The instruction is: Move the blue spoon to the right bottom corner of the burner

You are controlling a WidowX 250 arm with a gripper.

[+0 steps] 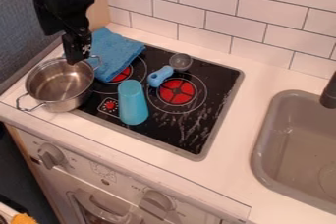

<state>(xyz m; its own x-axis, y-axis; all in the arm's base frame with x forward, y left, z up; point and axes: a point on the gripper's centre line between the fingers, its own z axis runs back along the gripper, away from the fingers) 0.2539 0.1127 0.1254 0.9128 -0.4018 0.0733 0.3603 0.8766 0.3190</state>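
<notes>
Gripper (77,53) is hanging over pot (64,104)'s back rim; opening and grip: cannot tell. Cloth (117,55) is partly hiding left burner (121,74). Blue spoon (159,76) is lying diagonally on stove (160,132), by right burner (177,92)'s back edge, bowl pointing back-right. Counter (239,120) is surrounding stove; tiles (249,12) are rising behind; sink (260,156) is running out of frame.

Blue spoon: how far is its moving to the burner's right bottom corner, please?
Nothing looks done yet: the blue spoon lies toward the back of the cooktop, near the right red burner. It is not in hand; the claw hangs by the pot. Left to do: grasp it, carry it to the near right corner, release it.
</notes>
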